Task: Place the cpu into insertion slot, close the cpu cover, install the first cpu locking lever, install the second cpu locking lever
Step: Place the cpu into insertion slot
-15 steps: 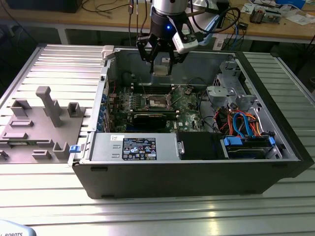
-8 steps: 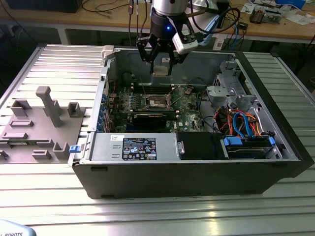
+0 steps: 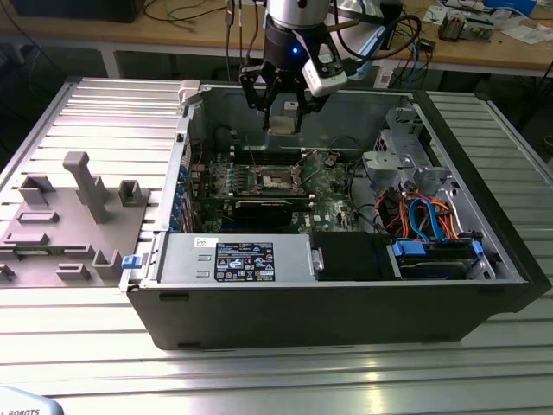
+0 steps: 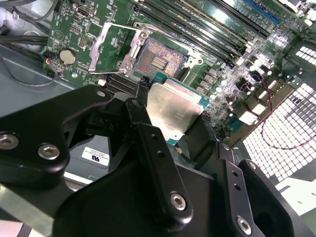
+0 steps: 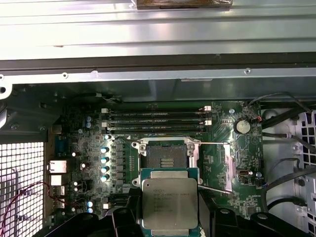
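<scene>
My gripper [image 3: 283, 117] hangs above the open computer case, over the back part of the green board. It is shut on the cpu [image 4: 173, 111], a flat square chip with a silver-grey top [image 5: 169, 202], held by its edges between the black fingers [image 4: 143, 116]. Below it lies the insertion slot [image 5: 165, 159], a dark square socket with bare contacts [image 4: 158, 59], seen in the exterior view as [image 3: 278, 179]. The cpu cover [image 4: 111, 47] is swung open beside the slot. Thin metal levers [image 5: 212, 143] stand released next to it. The chip hovers apart from the socket.
Long black memory slots [image 5: 155, 121] run beside the socket, with a coin battery [image 5: 242, 126] near them. A black card [image 3: 259, 207], the power supply [image 3: 233, 259] and a drive cage with coloured cables [image 3: 432, 229] fill the case. A grey fixture [image 3: 78, 207] sits at the exterior view's left.
</scene>
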Tool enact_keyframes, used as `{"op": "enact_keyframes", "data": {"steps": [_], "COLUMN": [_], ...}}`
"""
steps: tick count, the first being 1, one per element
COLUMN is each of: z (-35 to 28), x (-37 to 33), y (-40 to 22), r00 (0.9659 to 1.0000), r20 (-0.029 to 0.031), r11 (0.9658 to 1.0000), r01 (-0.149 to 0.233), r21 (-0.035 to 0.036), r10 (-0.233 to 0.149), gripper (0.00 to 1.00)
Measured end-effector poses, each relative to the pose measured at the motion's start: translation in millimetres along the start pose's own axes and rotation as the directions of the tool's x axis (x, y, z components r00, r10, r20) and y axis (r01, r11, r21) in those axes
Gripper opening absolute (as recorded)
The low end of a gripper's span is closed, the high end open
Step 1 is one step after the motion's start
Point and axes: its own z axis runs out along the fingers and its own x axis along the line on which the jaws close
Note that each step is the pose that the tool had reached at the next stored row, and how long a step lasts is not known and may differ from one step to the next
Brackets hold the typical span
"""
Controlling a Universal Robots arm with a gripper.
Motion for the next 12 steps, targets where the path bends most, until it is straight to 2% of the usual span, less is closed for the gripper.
{"op": "enact_keyframes", "data": {"steps": [12], "z": [3.5], "x": [0.8], "y": [-0.4], "r00": [1.0000], "r20": [0.0001], "r11": [1.0000], "r01": [0.000], "r21": [0.0006], "r10": [0.000], "gripper": [0.55]}}
